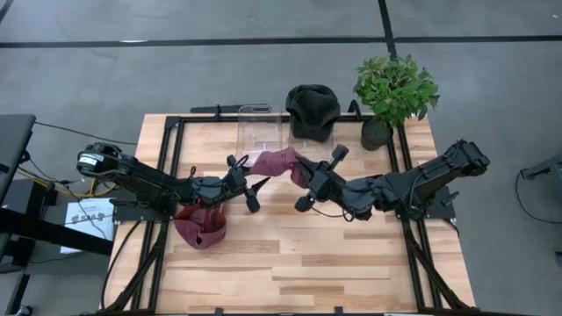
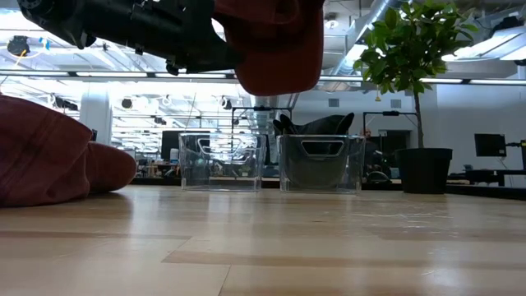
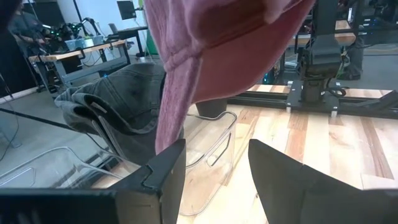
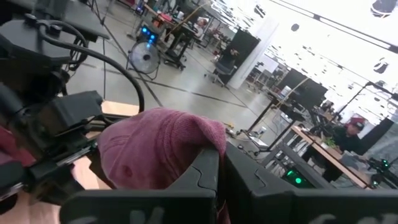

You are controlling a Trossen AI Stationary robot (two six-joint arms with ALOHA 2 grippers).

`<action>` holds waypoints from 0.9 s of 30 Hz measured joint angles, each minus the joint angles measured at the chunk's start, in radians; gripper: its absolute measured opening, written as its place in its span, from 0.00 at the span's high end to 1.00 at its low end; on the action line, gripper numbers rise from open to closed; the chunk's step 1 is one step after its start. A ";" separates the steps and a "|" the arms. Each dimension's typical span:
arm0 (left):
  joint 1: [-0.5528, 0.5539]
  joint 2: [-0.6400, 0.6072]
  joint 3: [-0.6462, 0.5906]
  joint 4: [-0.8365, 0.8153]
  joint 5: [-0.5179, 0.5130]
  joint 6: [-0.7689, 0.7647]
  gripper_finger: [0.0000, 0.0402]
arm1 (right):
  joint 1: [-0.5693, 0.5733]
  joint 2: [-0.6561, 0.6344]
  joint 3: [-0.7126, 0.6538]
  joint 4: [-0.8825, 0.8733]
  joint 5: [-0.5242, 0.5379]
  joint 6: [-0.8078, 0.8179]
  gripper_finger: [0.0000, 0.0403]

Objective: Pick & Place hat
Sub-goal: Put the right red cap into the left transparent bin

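Note:
A maroon hat (image 1: 277,162) hangs in the air between my two grippers, above the table's middle; the low view shows it lifted clear (image 2: 271,41). My right gripper (image 1: 305,180) (image 4: 222,168) is shut on it from the right. My left gripper (image 1: 249,183) (image 3: 214,162) is open just left of the hat, and the hat's edge (image 3: 171,106) comes down in front of one finger. A second maroon hat (image 1: 200,226) (image 2: 49,156) lies on the table below the left arm. A dark grey hat (image 1: 312,110) sits in a clear bin (image 2: 320,160). My right gripper pinches the maroon hat's cloth (image 4: 186,140) between its two shut fingers, at the hat's end nearest the right arm. The fingers come in about level from the table's right side. The hat is lifted clear and reaches out toward the left gripper. My left gripper: the hat's edge ends right at one finger (image 3: 165,168); I cannot tell whether they touch.
An empty clear bin (image 1: 261,127) (image 2: 222,160) stands at the far edge beside the bin with the grey hat. A potted plant (image 1: 395,92) (image 2: 415,82) stands at the far right corner. Bare wood (image 1: 316,263) lies on the near half.

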 joint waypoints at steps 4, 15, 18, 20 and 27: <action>0.000 0.000 0.000 0.000 0.000 0.000 0.57 | 0.015 0.000 0.000 0.000 0.000 0.000 1.00; 0.000 0.000 0.000 0.000 -0.001 0.000 0.57 | 0.036 0.000 0.000 -0.003 0.000 0.006 1.00; 0.000 0.000 0.000 0.000 -0.023 0.000 0.57 | 0.036 0.000 0.000 -0.022 0.000 0.022 1.00; 0.000 0.000 0.000 0.000 -0.033 0.000 0.57 | 0.035 0.000 0.000 -0.029 0.000 0.033 1.00; 0.000 0.000 0.000 -0.001 -0.041 0.000 0.57 | 0.036 0.000 0.000 -0.030 -0.001 0.036 1.00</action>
